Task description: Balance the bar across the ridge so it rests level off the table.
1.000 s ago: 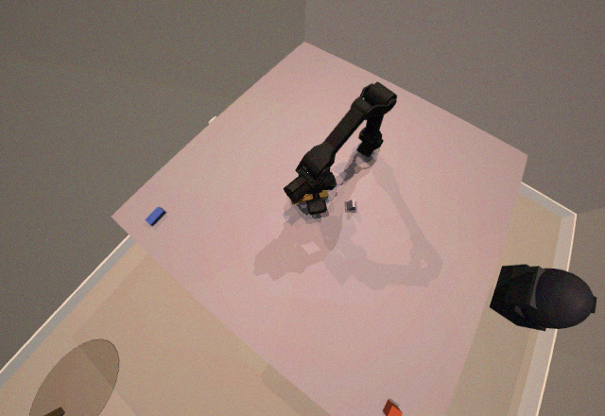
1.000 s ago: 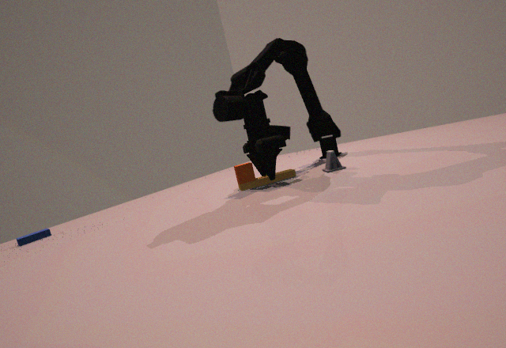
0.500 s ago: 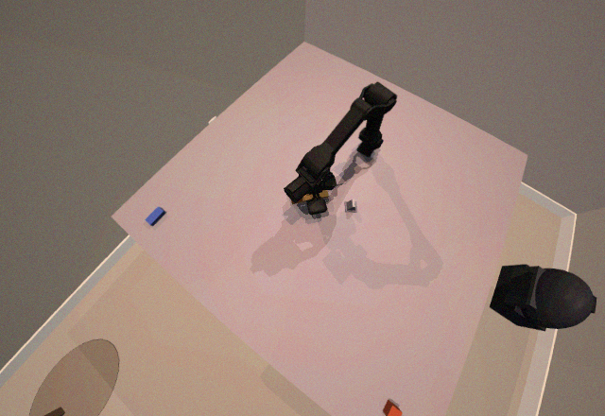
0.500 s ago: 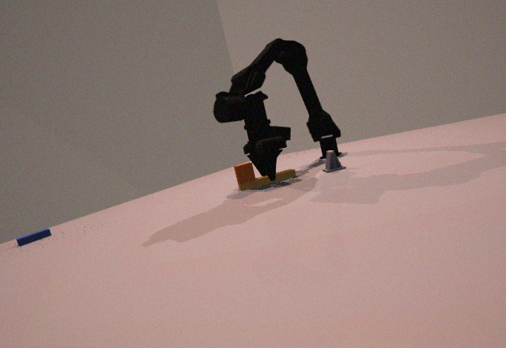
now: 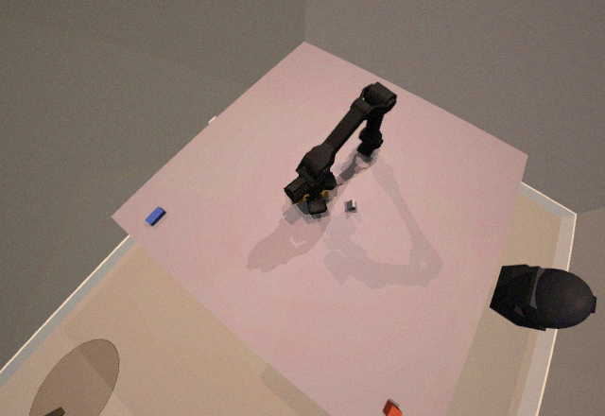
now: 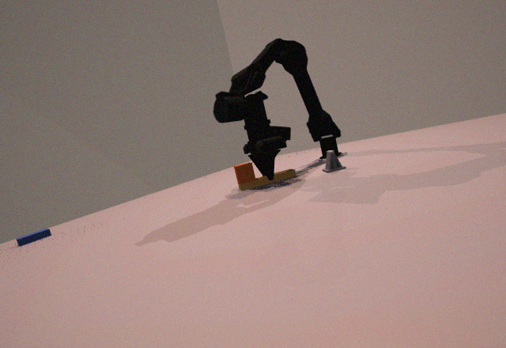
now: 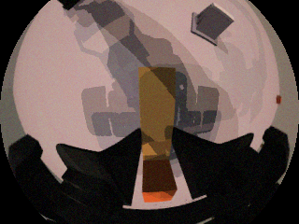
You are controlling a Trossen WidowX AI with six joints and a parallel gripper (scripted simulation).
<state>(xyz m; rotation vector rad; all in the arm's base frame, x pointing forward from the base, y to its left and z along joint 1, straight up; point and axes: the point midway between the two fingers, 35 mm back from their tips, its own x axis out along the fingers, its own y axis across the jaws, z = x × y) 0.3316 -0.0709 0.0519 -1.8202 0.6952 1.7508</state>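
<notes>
Top view: arm (image 5: 341, 130) reaches over the pink table (image 5: 390, 343) (image 6: 285, 278) (image 7: 51, 70), fingers pointing down & mostly hidden under the wrist parts. Bits of the yellow bar (image 5: 324, 193) (image 6: 285, 175) (image 7: 157, 100) show beneath; rest of it hidden. Small grey ridge (image 5: 354, 205) (image 6: 333, 162) (image 7: 214, 22) stands on the table near the bar, apart from it. Blue block (image 5: 154, 216) (image 6: 33, 236) lies well apart, nr a table corner. Red-orange block (image 5: 391, 407) is at the pic's bottom edge, partly cut off. Black rounded object (image 5: 546, 297) is off to the side, past the table edge; can't tell what it is.

Ext. view: fingers (image 6: 267, 168) are down at the bar, approx. mid-length, clamped on it. Bar lies low along the table, w/ an orange block (image 6: 244, 173) (image 7: 159, 195) upright at one end, touching it. Bar isn't on the ridge; ridge stands just past the bar's other end, w/ a gap between, nr the arm's foot. Blue block lies well apart, on the far side from the ridge.

Wrist view: fingers have the bar gripped betw. them, one each side. Bar runs lengthwise away from the gripper side, orange block at its near end. Ridge sits off to the upper right, not touching the bar. Small red thing (image 7: 278, 99) at far right edge, too small to make out.
</notes>
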